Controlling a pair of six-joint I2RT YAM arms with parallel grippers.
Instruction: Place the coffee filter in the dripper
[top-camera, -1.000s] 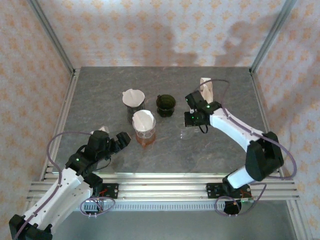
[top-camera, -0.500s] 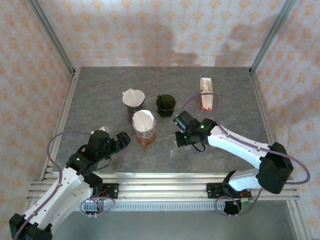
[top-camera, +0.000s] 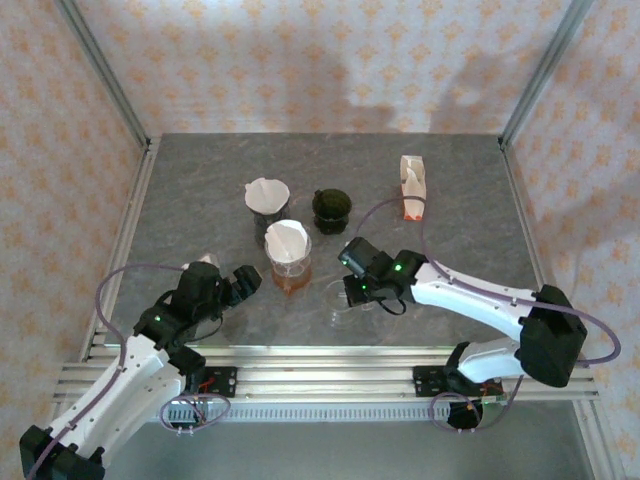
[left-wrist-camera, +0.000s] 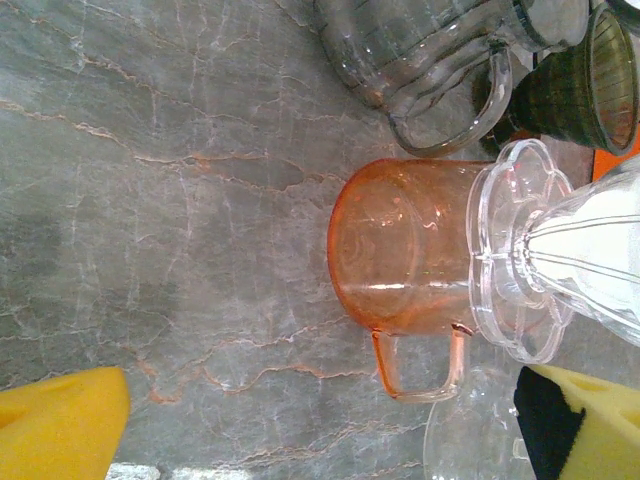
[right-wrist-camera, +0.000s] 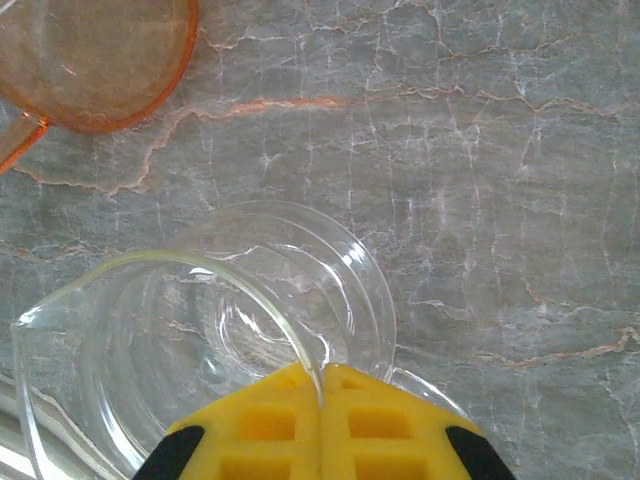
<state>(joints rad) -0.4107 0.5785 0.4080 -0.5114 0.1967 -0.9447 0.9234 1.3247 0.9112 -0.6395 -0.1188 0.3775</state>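
Right arm has a jug pinched, left arm idle and open.

Right gripper (right-wrist-camera: 320, 388) is closed on the rim of an empty clear glass jug (right-wrist-camera: 200, 320); the glass edge runs between the two yellow pads. That jug sits near-centre on the grey table (top-camera: 200, 200), just right of and nearer than the orange mug (left-wrist-camera: 400, 250); can't tell if it's resting or lifted. The mug carries a scallop-rim dripper (left-wrist-camera: 510, 260) with a white filter (left-wrist-camera: 600, 250) seated in it. Left gripper (top-camera: 226, 268) hangs left of the mug with its jaws spread wide, holding nothing. Further back: a glass pitcher (top-camera: 266, 195) with white paper in it, a dark green dripper (top-camera: 331, 208), and a white-and-orange pack (top-camera: 411, 187) at far right.
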